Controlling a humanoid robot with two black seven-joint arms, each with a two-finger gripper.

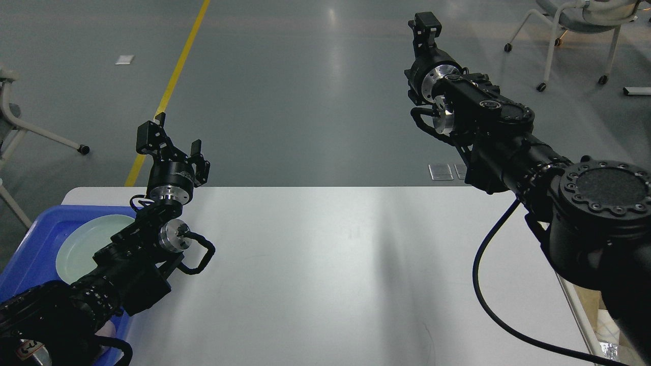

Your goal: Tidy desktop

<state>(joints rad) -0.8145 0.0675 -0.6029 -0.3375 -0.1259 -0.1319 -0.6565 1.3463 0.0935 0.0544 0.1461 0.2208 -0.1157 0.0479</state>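
Note:
The desktop point(330, 264) is a wide white tabletop with rounded corners, and nothing lies on its visible surface. My left gripper point(173, 141) is raised above the table's far left corner, open, with nothing between its fingers. My right arm reaches in from the right across the table's far right corner. Its gripper point(426, 24) points away over the floor beyond the far edge. It is seen end-on and dark, so its fingers cannot be told apart.
A blue tray point(30, 244) at the left edge holds a pale green plate point(81, 244), partly under my left arm. A beige bin point(580, 317) at the right is mostly hidden by my right arm. Wheeled chairs stand on the floor at the back right point(574, 20) and at the left point(20, 127).

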